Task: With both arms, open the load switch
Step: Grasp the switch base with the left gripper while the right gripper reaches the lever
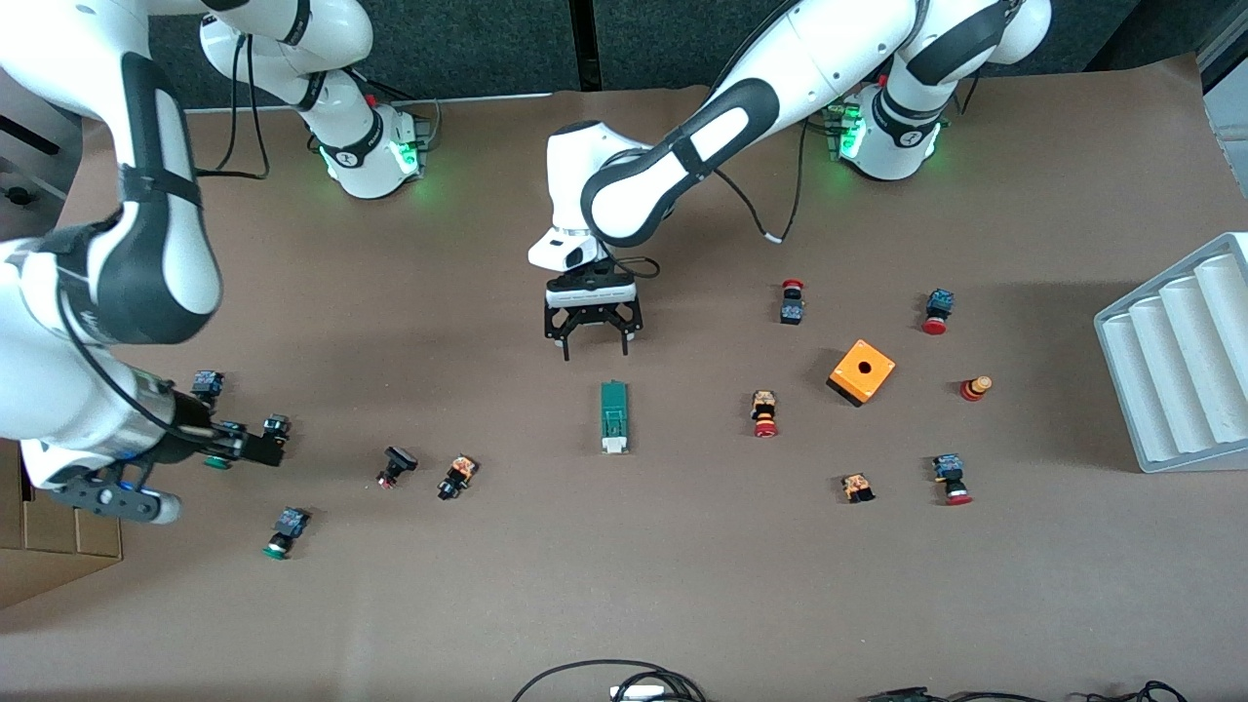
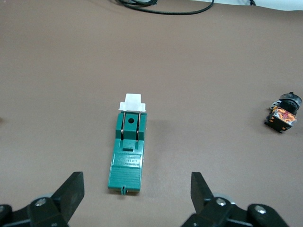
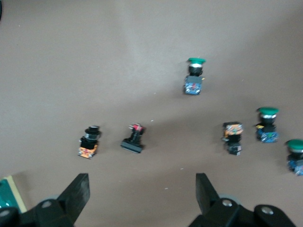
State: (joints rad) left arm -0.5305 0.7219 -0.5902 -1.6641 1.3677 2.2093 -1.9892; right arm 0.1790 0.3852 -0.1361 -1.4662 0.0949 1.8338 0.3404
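The left hand [image 1: 592, 343] hangs spread over the tabletop [image 1: 682, 585], just short of the load switch's [image 1: 613, 416] green end. The right hand [image 1: 244, 444], also spread, moves high above push buttons [image 1: 286, 531]. The switch looks light, rigid, smooth plastic; likely to skid, so one hand should pinch its long sides while the other works the white piece [image 2: 132, 102].

Even, diffuse overhead lighting on the brown table [image 1: 624, 585]; no harsh glare. Soft broad shadows of the arms fall across the tabletop, and each small part casts a short faint shadow. Green glow from the lit bases [image 1: 405, 156] tints the paper near them. Front view sharp throughout, with slight bending at its edges. Left wrist view crisp on the load switch [image 2: 129, 151]. Right wrist view softly blurred; push buttons [image 3: 194, 75] smeared, a paler band crossing the surface.
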